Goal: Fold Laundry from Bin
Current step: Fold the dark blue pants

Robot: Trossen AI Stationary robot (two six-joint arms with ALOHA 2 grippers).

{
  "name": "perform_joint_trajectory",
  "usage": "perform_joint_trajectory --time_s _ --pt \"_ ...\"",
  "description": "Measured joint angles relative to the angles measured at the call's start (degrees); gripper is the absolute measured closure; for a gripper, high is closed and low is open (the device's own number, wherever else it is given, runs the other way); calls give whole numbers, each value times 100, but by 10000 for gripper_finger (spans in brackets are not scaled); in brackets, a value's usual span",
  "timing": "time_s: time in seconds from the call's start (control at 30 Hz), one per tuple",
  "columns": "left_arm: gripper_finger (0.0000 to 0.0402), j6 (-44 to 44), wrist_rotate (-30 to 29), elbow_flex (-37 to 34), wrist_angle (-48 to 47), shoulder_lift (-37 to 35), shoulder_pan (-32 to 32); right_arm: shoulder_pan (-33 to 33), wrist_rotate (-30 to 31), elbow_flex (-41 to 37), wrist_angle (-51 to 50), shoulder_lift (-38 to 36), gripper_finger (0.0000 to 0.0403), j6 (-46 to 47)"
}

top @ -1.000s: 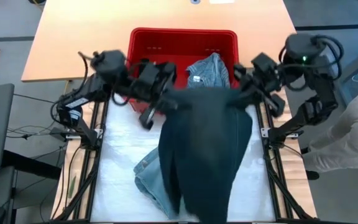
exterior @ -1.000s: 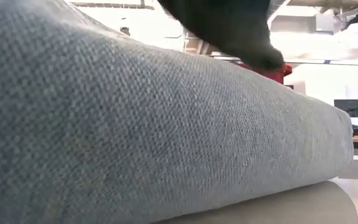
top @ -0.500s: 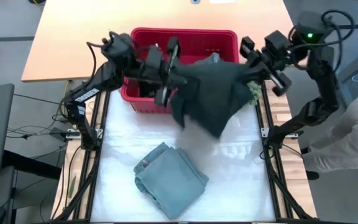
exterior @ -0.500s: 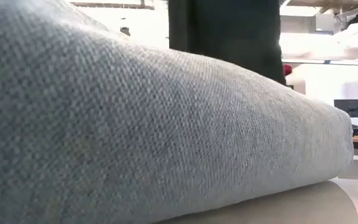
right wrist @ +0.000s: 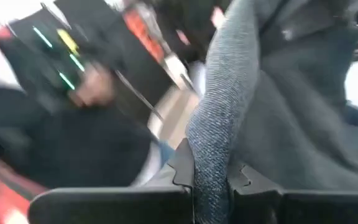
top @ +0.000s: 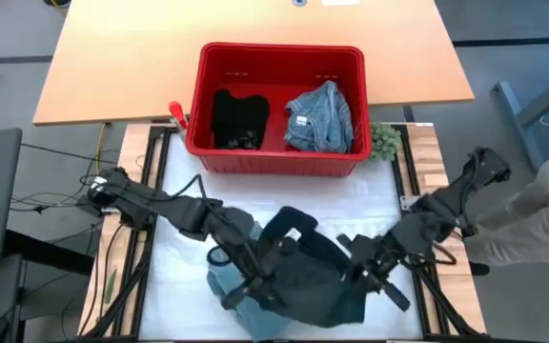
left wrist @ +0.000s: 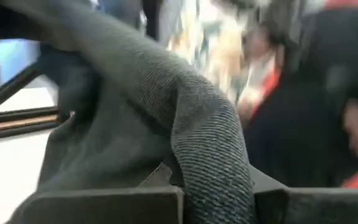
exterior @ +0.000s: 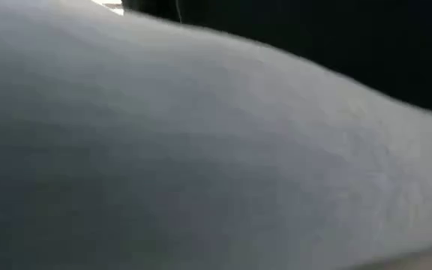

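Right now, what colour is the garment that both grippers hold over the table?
Dark charcoal grey, almost black. The garment shows best in the high view.

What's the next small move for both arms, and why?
Probably lay down and let go of the dark garment. The left tool and right tool each pinch an edge of it, and it hangs above the table, partly over the folded denim piece.
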Motion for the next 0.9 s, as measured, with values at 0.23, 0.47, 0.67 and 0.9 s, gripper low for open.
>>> perform_joint_trajectory --time_s 0.23,0.47,0.67,0.9 --pt "388 -2531 -427 -2145 2044 -601 144 200 790 -1302 1636 -15 359 1509" --pt "388 -2939 -383 -3281 2773 -546 938 352 2041 -2057 907 -421 359 2751" --pt "386 -2397 117 -3458 2601 -330 1694 151 2276 -2975 92 -933 359 3808" --pt "341 -2163 266 -3456 2646 149 2108 250 2290 -4026 76 -1115 359 4778"
